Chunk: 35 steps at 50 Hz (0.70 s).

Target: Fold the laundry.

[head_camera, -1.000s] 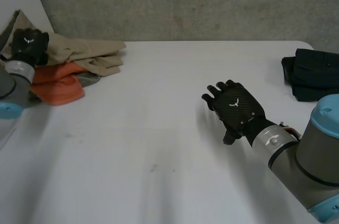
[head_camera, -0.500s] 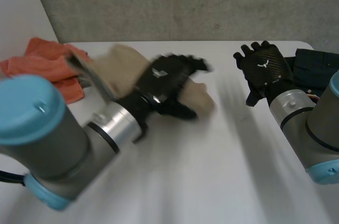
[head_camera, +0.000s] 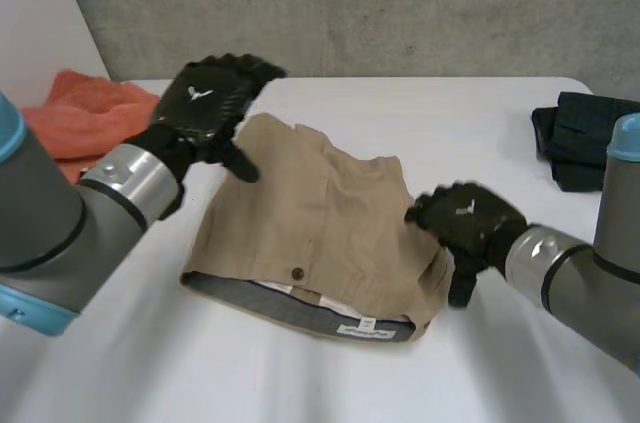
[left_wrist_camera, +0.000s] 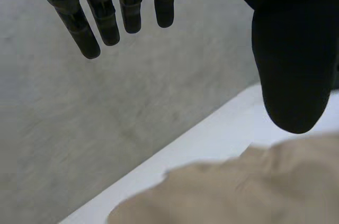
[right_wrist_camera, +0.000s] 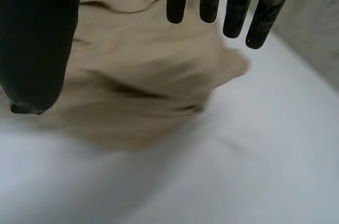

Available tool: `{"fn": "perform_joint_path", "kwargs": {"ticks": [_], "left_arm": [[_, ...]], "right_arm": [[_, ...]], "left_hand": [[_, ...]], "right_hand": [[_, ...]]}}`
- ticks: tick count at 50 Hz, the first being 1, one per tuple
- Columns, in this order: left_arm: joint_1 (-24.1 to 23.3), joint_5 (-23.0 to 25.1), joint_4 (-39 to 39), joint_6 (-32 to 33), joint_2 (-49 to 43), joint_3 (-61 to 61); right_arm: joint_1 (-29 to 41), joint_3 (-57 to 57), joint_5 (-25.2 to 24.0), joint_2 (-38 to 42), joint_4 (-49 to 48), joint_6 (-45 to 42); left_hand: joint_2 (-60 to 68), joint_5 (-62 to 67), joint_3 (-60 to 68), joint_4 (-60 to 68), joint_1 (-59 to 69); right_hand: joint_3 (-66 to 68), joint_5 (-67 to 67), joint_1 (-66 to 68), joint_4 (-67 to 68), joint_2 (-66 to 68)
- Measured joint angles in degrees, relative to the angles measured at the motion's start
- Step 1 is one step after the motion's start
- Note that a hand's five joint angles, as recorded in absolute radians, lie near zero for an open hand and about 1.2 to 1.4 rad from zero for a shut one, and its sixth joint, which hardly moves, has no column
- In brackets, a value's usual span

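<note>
1. The white table holds three lots of laundry. Judging by them, the task is partly done at most.
2. The khaki shorts lie flat in the middle of the frame, with the waistband toward the lower edge. They are spread out but not yet folded.
3. A dark folded garment at the right edge looks finished. A crumpled orange cloth at upper left still waits.
4. The left hand hovers over the shorts' upper-left corner, fingers straight, thumb apart, holding nothing.
5. The right hand is at the shorts' right edge, fingers extended, gripping nothing.
6. Half a second ago the left hand was carrying the khaki cloth across the table and the right hand was up beside the dark garment. Now the shorts are released and the right hand has come down to them.
</note>
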Motion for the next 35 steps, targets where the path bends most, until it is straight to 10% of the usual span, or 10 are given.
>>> {"fn": "perform_joint_path", "kwargs": {"ticks": [10,18,35], "left_arm": [[5.09,-0.31,-0.39,4.86,-3.09,-2.76],[4.57,-0.09,-0.02,4.48,-3.08,-3.55],[4.76,-0.09,-0.33,4.41,-1.82,-4.68]], "right_arm": [[2.62,6.74,0.10,-0.23,-0.97,-0.26],[2.64,10.05,1.08,2.79,-13.85,-0.13],[-12.17,-4.67,5.20,3.98,-20.57,-10.97]], "left_hand": [[0.00,0.00,0.00,0.00,0.00],[0.00,0.00,0.00,0.00,0.00],[0.00,0.00,0.00,0.00,0.00]], "right_hand": [[0.78,0.42,0.45,0.46,0.51],[53.33,50.39,38.89,51.82,52.76],[56.11,53.48,45.44,54.77,54.10]]}}
